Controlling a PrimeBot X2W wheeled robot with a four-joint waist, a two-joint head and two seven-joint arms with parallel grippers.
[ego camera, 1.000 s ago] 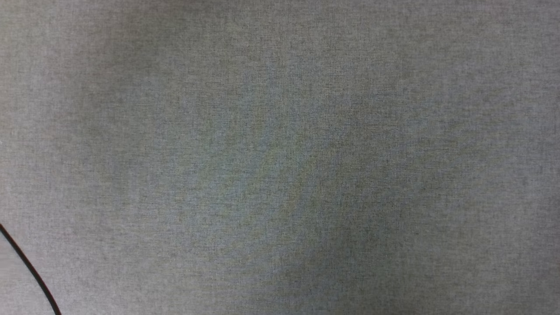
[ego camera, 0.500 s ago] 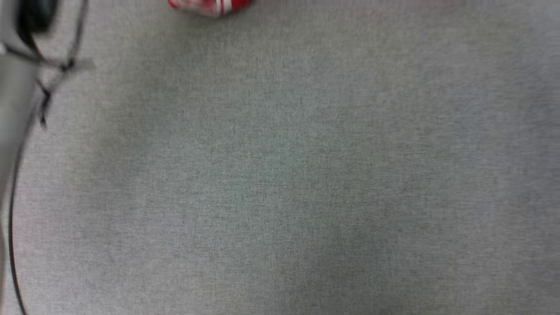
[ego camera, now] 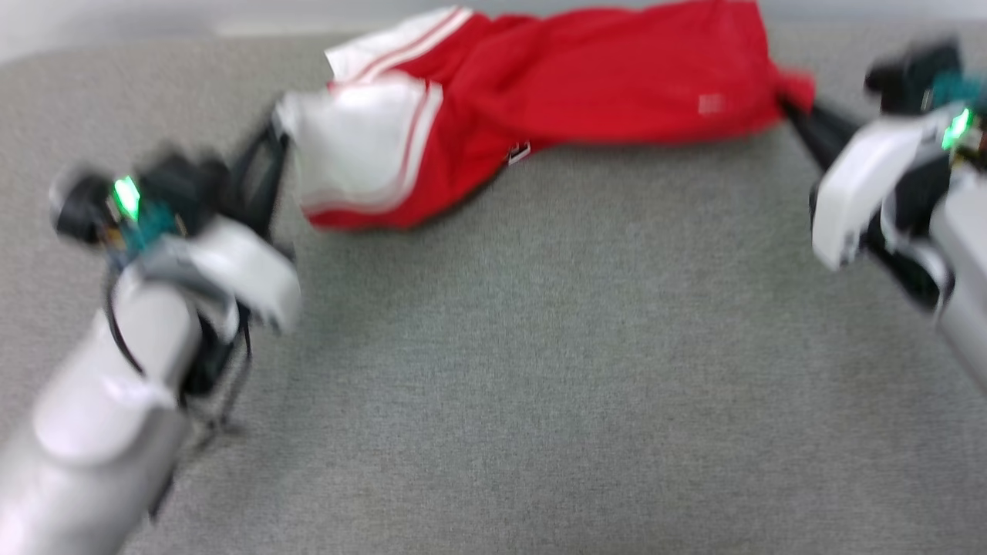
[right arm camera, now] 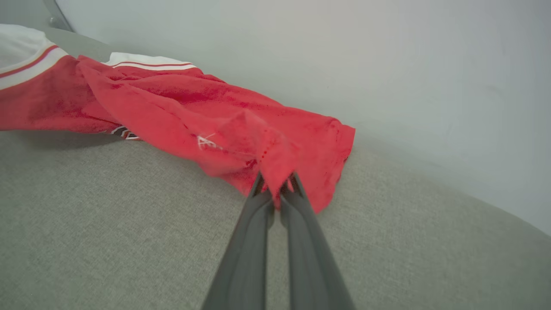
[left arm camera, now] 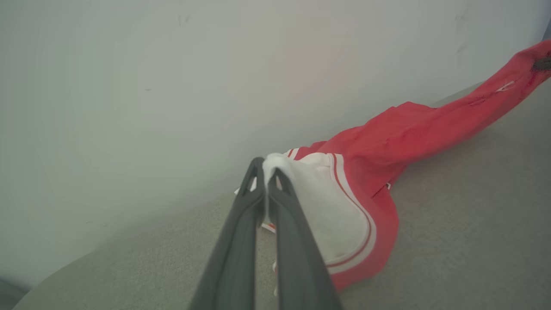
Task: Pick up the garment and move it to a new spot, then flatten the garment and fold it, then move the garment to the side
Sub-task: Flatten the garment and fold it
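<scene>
The garment point(ego camera: 586, 85), red with white striped-trim sleeves, hangs stretched between my two grippers along the far edge of the grey surface. My left gripper point(ego camera: 274, 142) is shut on a white sleeve edge point(left arm camera: 275, 165), and the sleeve drapes down to the right of its fingers point(left arm camera: 297, 232). My right gripper point(ego camera: 794, 116) is shut on a bunched red corner point(right arm camera: 275, 172) at the garment's other end. In the right wrist view the red cloth point(right arm camera: 181, 107) sags onto the surface behind the pinched corner. The lettering shows small and white on the red cloth.
A grey fabric surface point(ego camera: 540, 370) spreads wide below the garment. A pale wall point(left arm camera: 172, 64) rises right behind its far edge. My pale forearms come in from the lower left point(ego camera: 116, 401) and the right edge point(ego camera: 956, 254).
The head camera has swung upward: bare grey fabric before, then a red scrap at the top edge, now the whole garment and both arms in view.
</scene>
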